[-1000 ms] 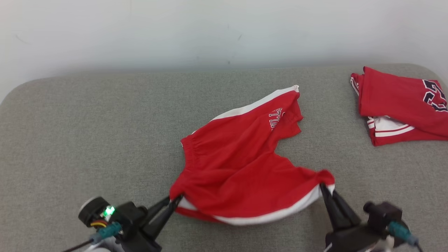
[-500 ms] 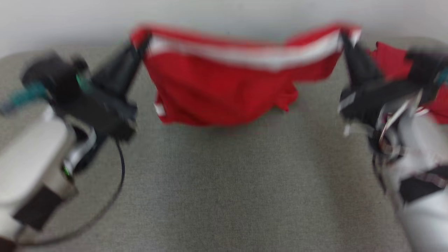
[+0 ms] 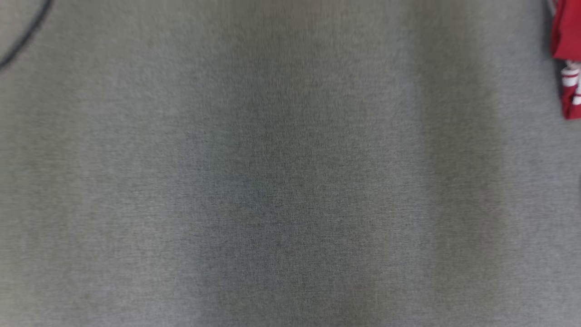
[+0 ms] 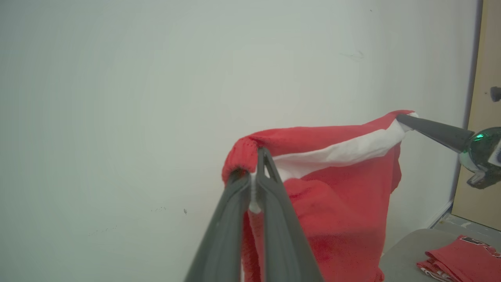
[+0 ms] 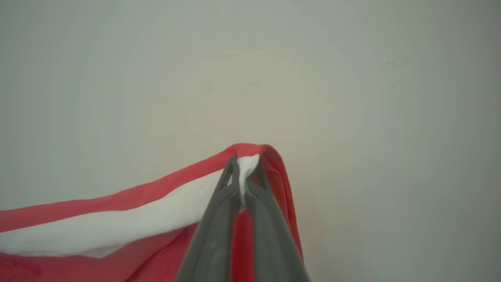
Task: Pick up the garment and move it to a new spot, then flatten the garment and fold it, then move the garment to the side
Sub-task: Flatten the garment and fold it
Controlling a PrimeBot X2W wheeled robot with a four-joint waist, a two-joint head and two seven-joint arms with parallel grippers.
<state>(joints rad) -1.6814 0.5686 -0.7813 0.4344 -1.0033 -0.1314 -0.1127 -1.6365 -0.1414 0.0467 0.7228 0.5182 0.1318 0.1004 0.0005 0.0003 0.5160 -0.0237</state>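
Note:
The garment is a pair of red shorts with a white side stripe, hanging in the air in front of a pale wall. In the left wrist view my left gripper is shut on the gathered waistband corner. My right gripper pinches the far striped corner at the upper right of that view. In the right wrist view the right gripper is shut on the red and white edge of the garment, which trails off to the lower left. The stripe is stretched between the two grippers.
A folded red jersey lies at the right edge of the grey padded surface; the jersey also sits low right in the left wrist view. A dark cable crosses the head view's top left corner.
Both grippers have raised the shorts off the surface, from lying flat to hanging high before the wall. The head camera has swung down and lost the arms and shorts.

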